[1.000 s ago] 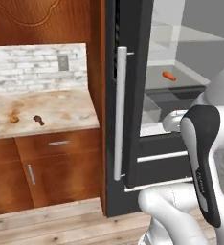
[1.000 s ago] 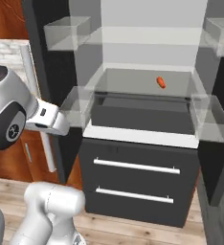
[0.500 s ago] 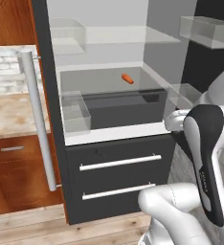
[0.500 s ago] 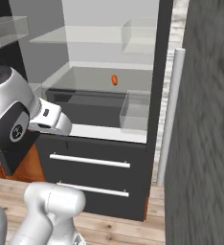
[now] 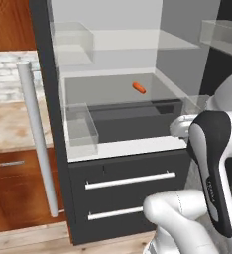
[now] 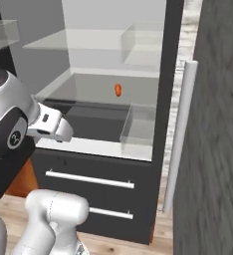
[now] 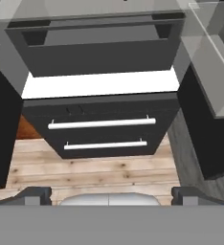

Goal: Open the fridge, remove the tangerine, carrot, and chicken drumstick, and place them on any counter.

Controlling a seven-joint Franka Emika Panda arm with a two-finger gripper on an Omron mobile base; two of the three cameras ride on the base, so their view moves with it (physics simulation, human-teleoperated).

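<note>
The fridge (image 5: 133,168) stands open, its dark drawers (image 7: 104,115) below glass shelves. The carrot (image 5: 139,88) lies on the middle shelf near the back, a small orange stick (image 6: 118,90). My gripper (image 7: 111,196) is open and empty, its finger tips (image 7: 37,194) far apart; it hangs in front of the fridge, level with the white ledge above the drawers, pointing down at the drawers and the floor. The hand (image 5: 180,126) is well short of the carrot. A strip of the counter (image 5: 9,129) shows left of the fridge door. The tangerine is out of view, and only a bit of the chicken drumstick shows on the counter at the left edge.
The open left door carries a long pale handle (image 5: 36,144); the right door with its handle (image 6: 180,134) stands close on the right. Clear bins (image 5: 81,124) (image 6: 138,124) sit at the shelf sides. Wooden floor (image 7: 99,170) lies below.
The whole picture has shifted: the base has moved, so the fridge interior now sits closer and more central. The arm keeps the same pose; the carrot has not moved on its shelf.
</note>
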